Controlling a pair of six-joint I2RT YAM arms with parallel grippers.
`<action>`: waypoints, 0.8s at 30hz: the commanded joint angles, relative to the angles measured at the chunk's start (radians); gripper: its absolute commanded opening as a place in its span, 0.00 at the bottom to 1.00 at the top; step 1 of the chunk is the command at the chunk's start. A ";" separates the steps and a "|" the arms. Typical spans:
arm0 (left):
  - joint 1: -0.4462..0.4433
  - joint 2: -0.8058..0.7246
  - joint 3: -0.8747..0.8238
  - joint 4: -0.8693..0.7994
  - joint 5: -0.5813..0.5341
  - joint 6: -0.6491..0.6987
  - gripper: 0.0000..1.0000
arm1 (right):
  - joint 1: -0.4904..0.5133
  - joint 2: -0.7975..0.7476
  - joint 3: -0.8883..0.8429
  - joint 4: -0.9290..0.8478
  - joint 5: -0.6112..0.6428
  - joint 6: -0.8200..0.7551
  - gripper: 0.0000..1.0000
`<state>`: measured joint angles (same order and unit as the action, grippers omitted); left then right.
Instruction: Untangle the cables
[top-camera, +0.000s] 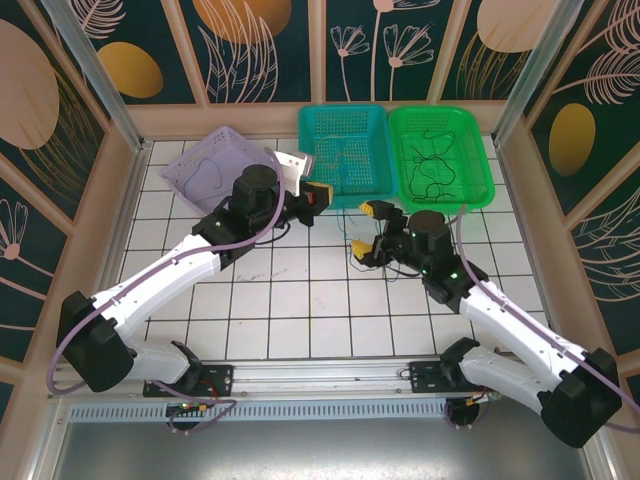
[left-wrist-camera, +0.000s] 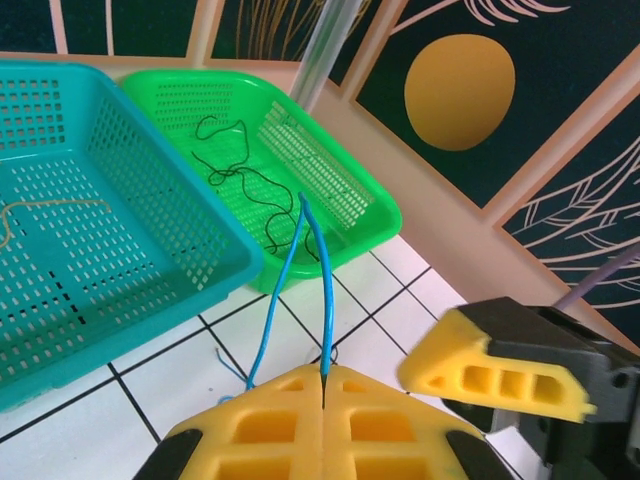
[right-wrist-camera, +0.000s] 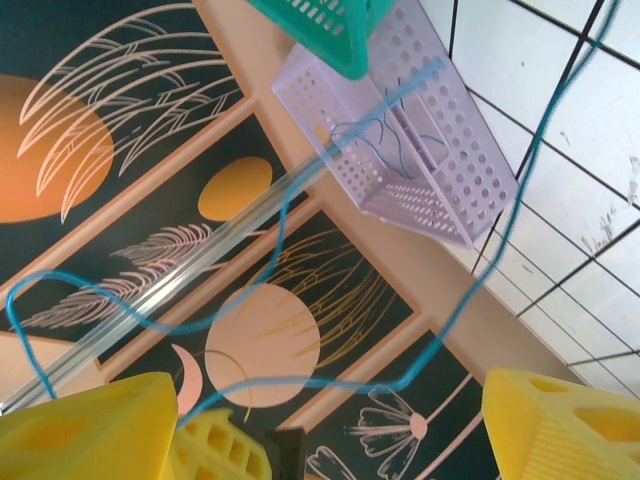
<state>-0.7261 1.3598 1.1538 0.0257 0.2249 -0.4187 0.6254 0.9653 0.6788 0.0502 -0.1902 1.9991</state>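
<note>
Blue cable (left-wrist-camera: 327, 300): pinched in the left gripper (left-wrist-camera: 323, 378), whose yellow jaws are pressed flat together. In the left wrist view it rises from the seam between them as a narrow upright loop, with its second strand dropping back to the white tiled table (top-camera: 300, 300).

Left gripper (top-camera: 318, 195) sits above centre in the top view, just in front of the teal basket (top-camera: 345, 110).

Right gripper (top-camera: 370, 230) is right of centre, near the left one. In the right wrist view its jaws (right-wrist-camera: 330, 400) stand wide apart with nothing clamped. The blue cable (right-wrist-camera: 490, 272) crosses the gap between them in a slack curve. I cannot tell whether it touches either pad. One finger (left-wrist-camera: 490, 365) of the right gripper shows at the lower right of the left wrist view, close beside the left gripper.

Green basket (left-wrist-camera: 340, 190), upper right of the table: black cables (top-camera: 432, 168) in a loose tangle on its floor.

Teal basket: a pale cable (left-wrist-camera: 45, 205) lies on its floor.

Lilac basket (top-camera: 190, 165), upper left of the table: a second blue cable (right-wrist-camera: 370, 135) curls inside.
</note>
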 joint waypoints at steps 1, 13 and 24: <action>0.003 -0.010 -0.002 0.032 0.041 0.014 0.00 | -0.014 0.065 0.004 0.096 0.028 0.282 0.81; 0.003 -0.019 -0.009 0.046 0.073 -0.001 0.00 | -0.061 0.191 -0.018 0.245 0.022 0.282 0.79; 0.004 -0.014 -0.005 0.058 0.105 -0.023 0.00 | -0.057 0.278 -0.014 0.317 0.008 0.290 0.74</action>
<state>-0.7261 1.3598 1.1534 0.0273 0.3073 -0.4267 0.5686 1.2297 0.6605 0.3042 -0.1810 1.9991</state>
